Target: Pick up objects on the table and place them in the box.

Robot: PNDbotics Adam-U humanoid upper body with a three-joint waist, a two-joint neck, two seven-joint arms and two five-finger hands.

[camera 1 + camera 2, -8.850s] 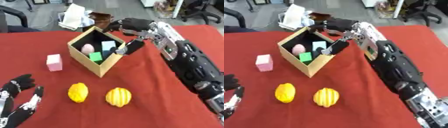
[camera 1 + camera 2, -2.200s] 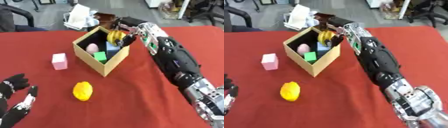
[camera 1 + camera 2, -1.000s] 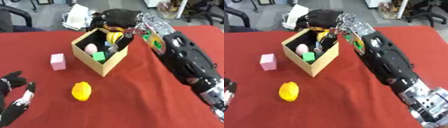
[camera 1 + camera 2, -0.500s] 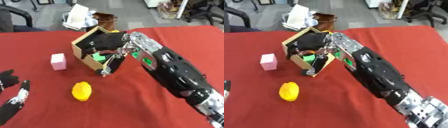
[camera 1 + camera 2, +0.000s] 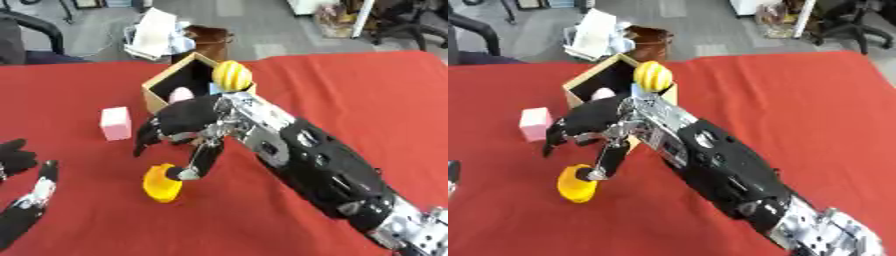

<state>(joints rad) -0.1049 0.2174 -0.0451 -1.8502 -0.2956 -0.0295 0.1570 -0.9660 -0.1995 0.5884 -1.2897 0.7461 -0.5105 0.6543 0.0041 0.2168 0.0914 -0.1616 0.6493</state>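
The right hand is spread above the lemon, one fingertip hovering over it, before the box

Cube left of box; fruit in front.

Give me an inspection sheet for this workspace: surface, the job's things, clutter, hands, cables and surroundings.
Surface: table under a red cloth.
Job's things: cardboard box open at the far side, with a striped yellow fruit at its far rim and a pink rounded thing inside; pink block left of the box; plain yellow fruit on the cloth nearer the robot.
Clutter: nothing seen.
Hands: right hand open, fingers reaching down to the plain yellow fruit; left hand idle and open at the lower left.
Cables: nothing seen.
Surroundings: white papers and a brown thing behind the table; office chair at the far right.
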